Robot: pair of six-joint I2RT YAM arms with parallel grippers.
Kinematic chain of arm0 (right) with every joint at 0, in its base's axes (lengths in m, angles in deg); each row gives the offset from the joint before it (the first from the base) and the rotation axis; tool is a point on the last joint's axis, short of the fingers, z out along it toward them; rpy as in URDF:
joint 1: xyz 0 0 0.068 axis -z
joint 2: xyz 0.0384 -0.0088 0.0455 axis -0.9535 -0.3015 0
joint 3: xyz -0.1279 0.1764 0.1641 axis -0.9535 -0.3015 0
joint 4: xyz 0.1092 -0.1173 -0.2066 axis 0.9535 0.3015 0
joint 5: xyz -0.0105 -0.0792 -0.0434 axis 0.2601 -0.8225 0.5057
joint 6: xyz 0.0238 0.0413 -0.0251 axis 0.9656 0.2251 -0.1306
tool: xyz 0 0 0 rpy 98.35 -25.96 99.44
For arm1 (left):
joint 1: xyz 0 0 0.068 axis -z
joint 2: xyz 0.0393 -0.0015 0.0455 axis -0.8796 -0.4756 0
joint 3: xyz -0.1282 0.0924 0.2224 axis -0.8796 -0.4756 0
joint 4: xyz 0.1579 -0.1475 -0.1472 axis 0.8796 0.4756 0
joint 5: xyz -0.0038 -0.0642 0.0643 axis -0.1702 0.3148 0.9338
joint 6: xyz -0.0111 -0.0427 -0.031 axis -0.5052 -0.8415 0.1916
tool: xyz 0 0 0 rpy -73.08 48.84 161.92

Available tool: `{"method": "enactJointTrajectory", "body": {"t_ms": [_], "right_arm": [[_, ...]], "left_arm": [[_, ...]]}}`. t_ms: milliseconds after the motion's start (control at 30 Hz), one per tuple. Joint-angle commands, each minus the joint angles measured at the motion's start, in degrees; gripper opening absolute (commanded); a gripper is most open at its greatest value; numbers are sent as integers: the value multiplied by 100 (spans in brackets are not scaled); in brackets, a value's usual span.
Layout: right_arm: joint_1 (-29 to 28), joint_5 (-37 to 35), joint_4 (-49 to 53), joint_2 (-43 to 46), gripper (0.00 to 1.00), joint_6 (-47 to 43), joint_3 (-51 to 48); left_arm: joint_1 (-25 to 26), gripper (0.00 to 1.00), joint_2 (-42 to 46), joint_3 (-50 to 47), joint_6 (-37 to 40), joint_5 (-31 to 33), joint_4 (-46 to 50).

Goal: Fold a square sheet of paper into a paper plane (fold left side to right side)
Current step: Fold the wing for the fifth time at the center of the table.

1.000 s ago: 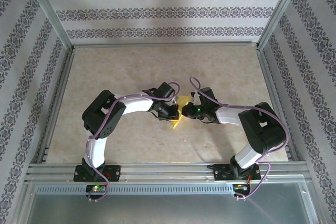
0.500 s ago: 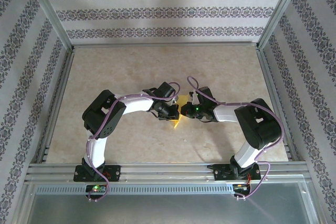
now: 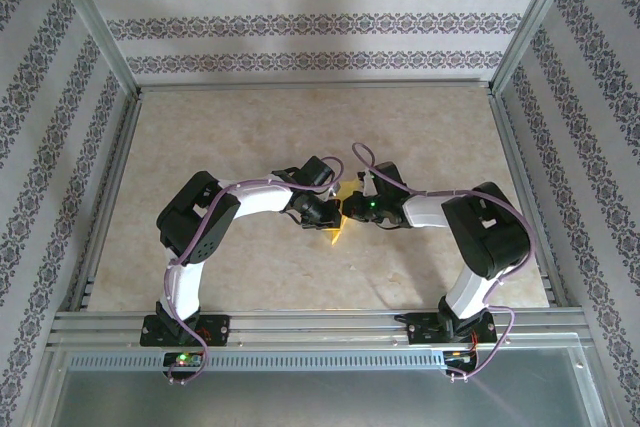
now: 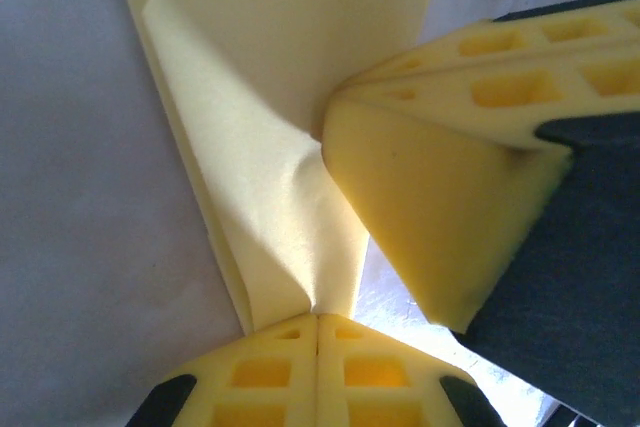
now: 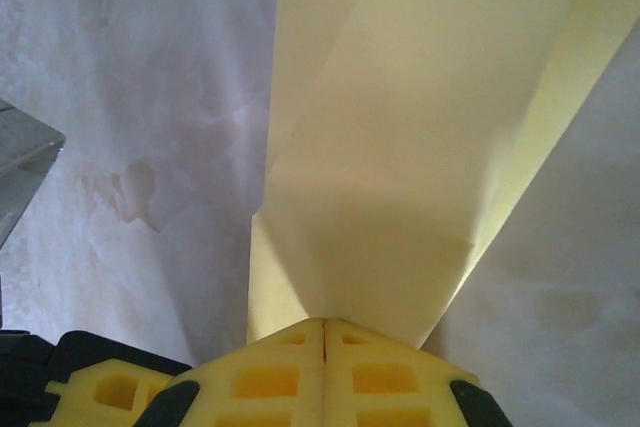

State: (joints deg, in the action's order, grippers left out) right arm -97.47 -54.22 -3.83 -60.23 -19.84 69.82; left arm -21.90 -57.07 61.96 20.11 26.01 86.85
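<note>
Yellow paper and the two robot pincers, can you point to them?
Thin yellow creased paper sheet point(image 5: 400, 147): right wrist view, its flat middle.
Left pincer point(image 4: 318, 319): left wrist view, where its shut fingertips meet.
Right pincer point(image 5: 325, 325): right wrist view, where its shut fingertips meet.

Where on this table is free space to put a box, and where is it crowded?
Free on the table: the far half up to the back wall; the near strip before the front rail. Crowded: the centre, where the left end effector and the right end effector pinch the yellow paper.
</note>
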Motion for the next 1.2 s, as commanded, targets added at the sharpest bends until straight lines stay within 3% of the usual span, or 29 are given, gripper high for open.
{"method": "enactJointTrajectory", "body": {"t_ms": [0, 1167], "right_arm": [[-13, -243, 105, -154, 0, -238, 223], [701, -374, 939, -862, 0, -829, 1315]], "left_arm": [[37, 0, -323, -88, 161, 701, 773], [37, 0, -428, 21, 291, 839, 1117]]}}
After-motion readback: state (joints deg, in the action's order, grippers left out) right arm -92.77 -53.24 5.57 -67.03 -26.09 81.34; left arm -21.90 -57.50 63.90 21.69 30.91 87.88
